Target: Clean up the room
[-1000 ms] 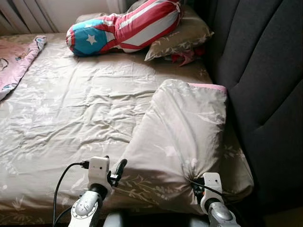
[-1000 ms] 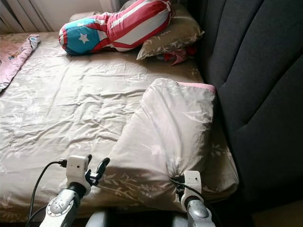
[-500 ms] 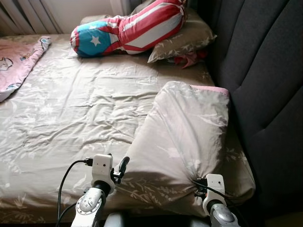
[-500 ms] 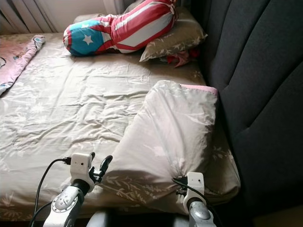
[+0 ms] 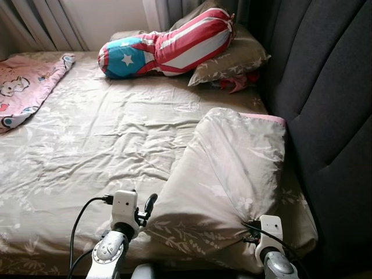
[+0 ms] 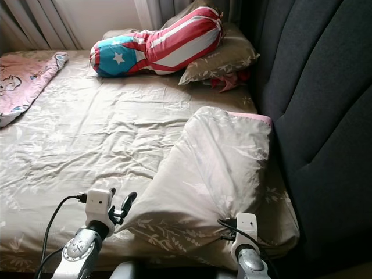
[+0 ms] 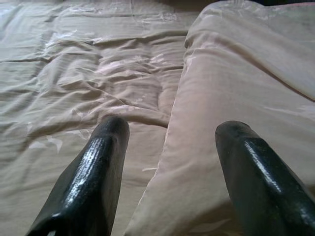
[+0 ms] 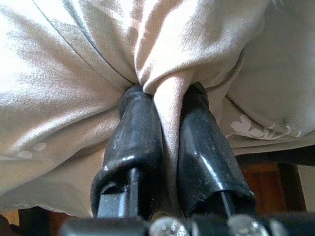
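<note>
Your head camera has tilted up and swung a touch: the striped bolster (image 5: 168,43) and pink blanket (image 5: 26,84) sit lower in view now. Your right gripper (image 8: 165,105), fabric of the folded duvet (image 5: 232,168) pinched, has dropped lower and further right in view.

A folded duvet (image 5: 232,174) lies on the bed (image 5: 87,145), against the headboard (image 5: 331,116) at the right. Behind it sit a pillow (image 5: 232,58) and a bolster (image 5: 168,46); a blanket (image 5: 23,87) lies far left.
</note>
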Robot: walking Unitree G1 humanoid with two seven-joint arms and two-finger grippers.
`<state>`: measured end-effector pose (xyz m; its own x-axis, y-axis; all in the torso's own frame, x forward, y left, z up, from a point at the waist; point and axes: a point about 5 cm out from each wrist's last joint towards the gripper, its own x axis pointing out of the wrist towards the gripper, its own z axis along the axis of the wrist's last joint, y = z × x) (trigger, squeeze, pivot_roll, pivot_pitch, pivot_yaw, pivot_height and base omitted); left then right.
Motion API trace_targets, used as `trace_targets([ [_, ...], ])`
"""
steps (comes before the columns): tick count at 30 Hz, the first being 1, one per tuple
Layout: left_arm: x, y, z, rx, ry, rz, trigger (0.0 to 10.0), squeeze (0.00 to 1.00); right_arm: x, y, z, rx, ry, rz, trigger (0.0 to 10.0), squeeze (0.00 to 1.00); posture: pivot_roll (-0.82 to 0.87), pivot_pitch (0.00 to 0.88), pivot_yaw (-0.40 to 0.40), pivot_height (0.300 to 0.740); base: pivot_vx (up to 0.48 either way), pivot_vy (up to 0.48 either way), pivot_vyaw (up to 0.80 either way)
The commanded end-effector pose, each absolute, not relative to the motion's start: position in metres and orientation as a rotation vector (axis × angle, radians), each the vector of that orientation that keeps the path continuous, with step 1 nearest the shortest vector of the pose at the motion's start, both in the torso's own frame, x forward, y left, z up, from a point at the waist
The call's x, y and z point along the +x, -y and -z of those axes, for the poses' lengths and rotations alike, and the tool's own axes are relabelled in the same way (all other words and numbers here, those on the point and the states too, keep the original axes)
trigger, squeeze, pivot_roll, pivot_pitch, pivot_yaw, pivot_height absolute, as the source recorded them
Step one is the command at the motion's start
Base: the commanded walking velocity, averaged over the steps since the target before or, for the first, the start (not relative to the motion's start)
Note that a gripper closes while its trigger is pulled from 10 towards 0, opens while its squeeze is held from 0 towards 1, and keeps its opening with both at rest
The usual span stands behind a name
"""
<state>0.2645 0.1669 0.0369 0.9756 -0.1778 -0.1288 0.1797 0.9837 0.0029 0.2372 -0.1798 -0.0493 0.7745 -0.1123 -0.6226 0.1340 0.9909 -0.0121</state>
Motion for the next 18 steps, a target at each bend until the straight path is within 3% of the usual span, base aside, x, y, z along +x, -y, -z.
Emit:
trace_targets([
  [1, 0.266, -0.165, -0.035, 0.025, -0.137, 0.183, 10.0, 0.0, 0.24, 0.21, 0.043, 0.015, -0.649, 0.275, 0.0, 0.0, -0.06, 0.009, -0.005, 0.657, 0.0, 0.0, 0.0],
  [3, 0.267, -0.165, -0.035, 0.026, -0.136, 0.183, 10.0, 0.0, 0.241, 0.222, 0.039, 0.004, -0.634, 0.331, 0.0, 0.0, -0.06, 0.012, -0.005, 0.657, 0.0, 0.0, 0.0],
  [8, 0.266, -0.169, -0.034, 0.03, -0.137, 0.175, 10.0, 0.0, 0.24, 0.286, 0.013, -0.079, -0.533, 0.617, 0.0, 0.0, -0.06, 0.02, -0.005, 0.657, 0.0, 0.0, 0.0],
  [9, 0.265, -0.173, -0.033, 0.034, -0.139, 0.17, 10.0, 0.0, 0.237, 0.316, -0.003, -0.137, -0.479, 0.726, 0.0, 0.0, -0.07, 0.02, -0.005, 0.657, 0.0, 0.0, 0.0],
  [10, 0.265, -0.173, -0.033, 0.034, -0.139, 0.17, 10.0, 0.0, 0.237, 0.316, -0.003, -0.137, -0.479, 0.726, 0.0, 0.0, -0.07, 0.02, -0.005, 0.657, 0.0, 0.0, 0.0],
  [12, 0.264, -0.176, -0.032, 0.038, -0.144, 0.165, 10.0, 0.0, 0.233, 0.342, -0.018, -0.189, -0.438, 0.819, 0.0, 0.0, -0.08, 0.022, -0.004, 0.657, 0.0, 0.0, 0.0],
  [18, 0.264, -0.175, -0.029, 0.039, -0.153, 0.165, 10.0, 0.0, 0.234, 0.356, -0.029, -0.221, -0.426, 0.813, 0.0, 0.0, -0.09, 0.026, -0.002, 0.657, 0.0, 0.0, 0.0],
])
